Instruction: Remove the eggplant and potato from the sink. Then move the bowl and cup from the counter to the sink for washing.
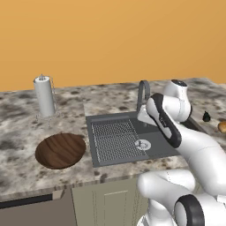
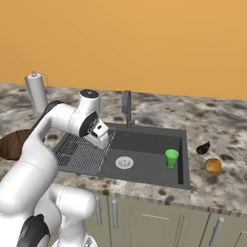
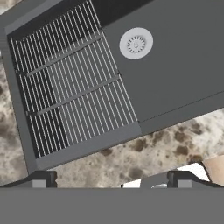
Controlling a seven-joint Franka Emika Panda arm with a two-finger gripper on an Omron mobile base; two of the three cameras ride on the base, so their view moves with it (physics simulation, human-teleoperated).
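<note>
The dark grey sink (image 2: 144, 144) holds a green cup (image 2: 171, 157) standing upright near its right wall. On the counter (image 2: 222, 120) right of the basin lie the nearly black eggplant (image 2: 203, 148) and the orange-tan potato (image 2: 212, 166). The eggplant (image 1: 206, 116) and potato (image 1: 222, 127) also peek past my arm in the left base view. The brown wooden bowl (image 1: 60, 150) rests on the counter left of the sink. My gripper (image 3: 111, 181) hangs open and empty over the sink's left part, above the ribbed grid (image 3: 70, 83). The gripper (image 2: 102, 140) is well left of the cup.
A paper towel roll (image 1: 44, 97) on its wire stand is at the back left. The curved grey faucet (image 2: 127, 108) rises behind the basin, close to my hand. The round silver drain (image 2: 124, 162) sits mid-basin. Beige cabinets (image 2: 154, 222) run below the counter's front edge.
</note>
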